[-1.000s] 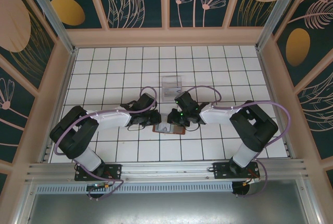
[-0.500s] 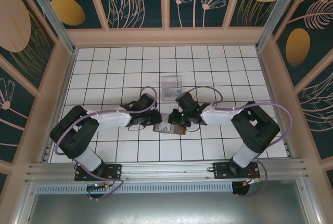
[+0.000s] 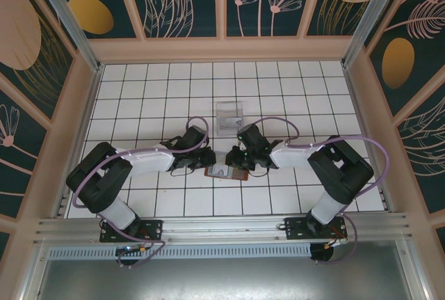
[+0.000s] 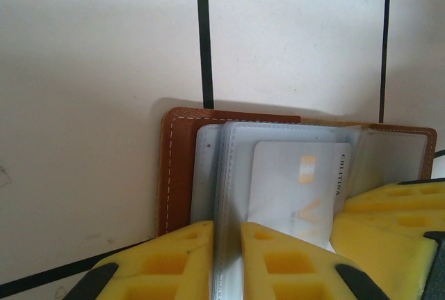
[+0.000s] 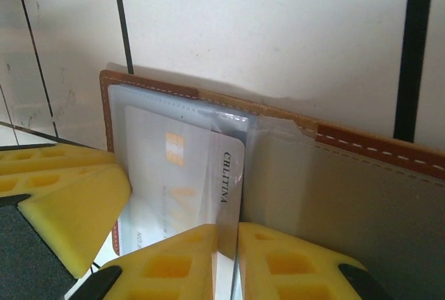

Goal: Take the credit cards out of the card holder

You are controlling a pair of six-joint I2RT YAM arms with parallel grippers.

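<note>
Card holder (image 3: 227,172), brown leather, lay open and flat on my white tiled table (image 3: 139,91), between my two grippers. A clear acrylic stand (image 3: 229,116) stood farther back, apart from it.

Left wrist view: my left gripper (image 4: 227,236) was closed to a slit. Its yellow fingers (image 4: 163,262) pinched the near edge of a clear sleeve (image 4: 233,168) belonging to the holder. Beyond the sleeve lay a pale credit card (image 4: 295,195), marked with a small gold patch and the word CHLITINA along one edge. The holder's stitched brown border framed the sleeve on the left and at the back. The yellow fingers of my other tool stood at the right, close against the card's lettered edge.

Right wrist view: my right gripper (image 5: 227,234) was also drawn nearly together and gripped the lettered edge of that card. I could not tell whether the clear film over the card was caught with it. The card lay within the holder's outline, not yet clear of it. Grey lining (image 5: 361,223) of the holder's other half lay to the right. One yellow finger of my left tool stood just beside the card on the left.
</note>
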